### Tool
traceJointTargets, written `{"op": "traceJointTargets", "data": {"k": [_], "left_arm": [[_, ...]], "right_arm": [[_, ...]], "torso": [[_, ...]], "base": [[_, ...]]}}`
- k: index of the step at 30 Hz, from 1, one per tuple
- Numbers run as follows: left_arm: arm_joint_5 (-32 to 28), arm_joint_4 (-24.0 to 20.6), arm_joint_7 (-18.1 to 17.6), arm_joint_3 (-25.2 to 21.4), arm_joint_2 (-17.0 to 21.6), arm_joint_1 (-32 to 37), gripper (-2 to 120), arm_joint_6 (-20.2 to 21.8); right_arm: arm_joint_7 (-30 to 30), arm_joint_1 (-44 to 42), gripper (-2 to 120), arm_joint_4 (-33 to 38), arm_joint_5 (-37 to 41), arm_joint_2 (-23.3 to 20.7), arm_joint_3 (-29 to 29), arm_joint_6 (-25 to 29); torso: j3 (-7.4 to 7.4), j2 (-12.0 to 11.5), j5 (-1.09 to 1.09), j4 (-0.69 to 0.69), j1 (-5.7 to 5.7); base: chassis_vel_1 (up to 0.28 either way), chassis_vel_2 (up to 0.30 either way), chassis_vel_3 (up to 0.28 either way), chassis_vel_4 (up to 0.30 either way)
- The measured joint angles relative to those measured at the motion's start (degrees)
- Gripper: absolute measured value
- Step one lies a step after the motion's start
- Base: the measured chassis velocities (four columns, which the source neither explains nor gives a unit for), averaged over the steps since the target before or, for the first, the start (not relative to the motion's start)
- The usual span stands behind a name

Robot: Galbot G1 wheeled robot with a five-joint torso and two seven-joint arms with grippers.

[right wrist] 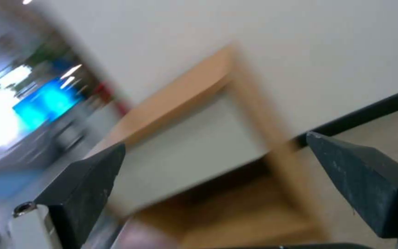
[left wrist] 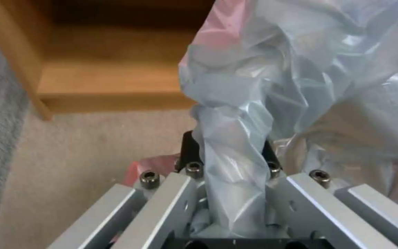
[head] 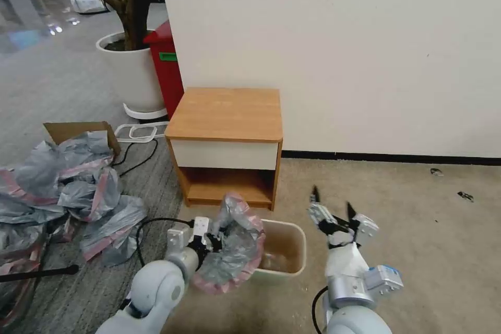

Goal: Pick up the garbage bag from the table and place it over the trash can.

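Note:
The garbage bag is a crinkly silvery-grey sack with a pink rim, hanging over the left end of the cream trash can on the carpet. My left gripper is shut on a bunched fold of the garbage bag, just left of the can. My right gripper hovers open and empty just right of the can, its dark fingertips spread wide. The table stands directly behind the can with a bare wooden top; its open shelf shows beyond the bag.
A heap of similar grey-and-pink bags with a cardboard box lies on the floor at left, with black cables nearby. A white plant pot and a red bin stand behind the table's left. The wall closes off the back; open carpet lies to the right.

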Motion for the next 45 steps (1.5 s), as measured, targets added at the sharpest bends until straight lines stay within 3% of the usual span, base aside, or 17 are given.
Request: {"op": "traceJointTargets", "data": {"k": [1,5,10,28,45], "left_arm": [[0.0,0.0,0.0,0.0,0.0,0.0,6,0.0],[1.3,-2.7,0.0,-2.6,-0.4,3.6,6,-3.9],[2.4,-5.0,-0.1,-4.1,-0.6,6.3,6,-5.6],[3.0,-9.2,-0.9,-4.3,-2.2,10.0,5,-7.8],[2.7,-10.1,0.9,-4.3,-2.1,10.8,5,-9.1]], "right_arm": [[0.0,0.0,100,0.0,0.0,0.0,0.0,0.0],[-4.8,2.1,100,1.0,5.7,-5.1,-0.1,-11.7],[-6.2,4.3,100,0.9,10.0,-7.9,-0.2,-19.6],[-1.2,9.6,100,-5.3,15.7,-8.2,-5.7,-20.9],[-3.2,11.4,98,-8.3,16.2,-6.2,-8.2,-19.4]], "torso": [[0.0,0.0,0.0,0.0,0.0],[0.0,0.0,0.04,0.01,-0.01],[-0.01,0.0,0.04,0.0,0.0],[-0.01,0.0,0.04,0.0,0.0],[-0.01,0.0,0.04,0.0,0.0]], "base": [[0.0,0.0,0.0,0.0],[0.0,0.0,0.0,0.0],[0.0,0.0,0.0,0.0],[0.0,0.0,0.0,0.0],[0.0,0.0,0.0,0.0]]}}
